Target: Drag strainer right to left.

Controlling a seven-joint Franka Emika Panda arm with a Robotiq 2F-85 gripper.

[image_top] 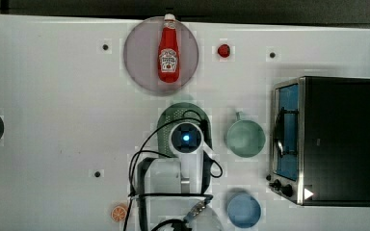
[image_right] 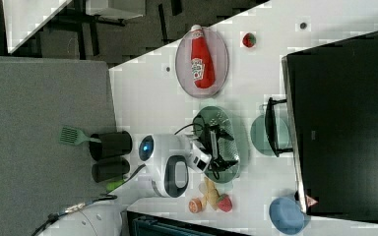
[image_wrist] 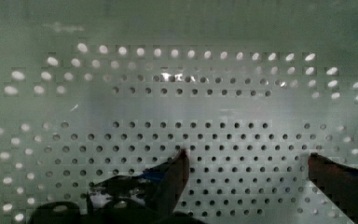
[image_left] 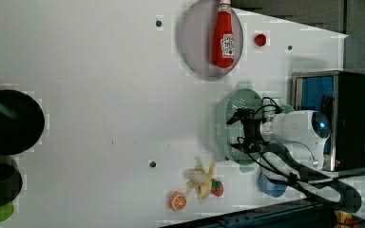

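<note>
presently: gripper (image_wrist: 246,161), jaws spread wide and grasping nothing, poised inside strainer (image_top: 169,120) beside green cup (image_top: 245,138); drag toward the top view's left apparently not begun

A flat white counter (image_top: 53,96) with small dark holes is seen under even light. A grey panel (image_right: 44,123) is seen beside it in the right view, with dark floor (image_right: 128,29) beyond.

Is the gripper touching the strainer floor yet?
Cannot tell. In the wrist view the open gripper hangs inside the strainer, fingertips close over its holed floor, but no plain contact or gap shows.
</note>
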